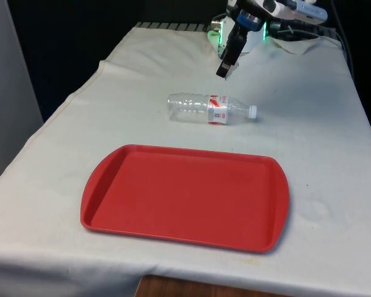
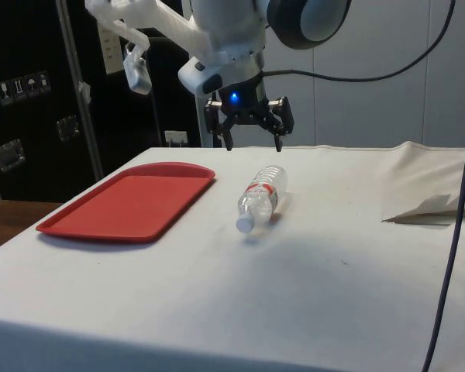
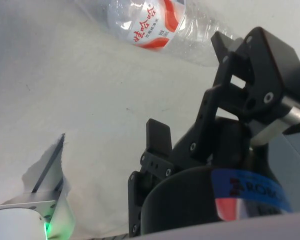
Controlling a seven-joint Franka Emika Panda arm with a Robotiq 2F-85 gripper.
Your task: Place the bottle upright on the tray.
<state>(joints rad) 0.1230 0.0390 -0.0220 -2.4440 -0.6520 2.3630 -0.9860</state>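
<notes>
I see the red tray [image 1: 185, 197] lying flat on the cloth, well in front of my gripper [image 2: 253, 142] and apart from it. The clear bottle [image 1: 207, 109] lies on its side just below the gripper, between it and the tray, untouched. The fingers [image 2: 225, 134] are spread wide, holding nothing.

White-clothed table [image 1: 334, 154] with red tray [image 1: 185, 195] and toppled clear bottle [image 1: 201, 108].
</notes>
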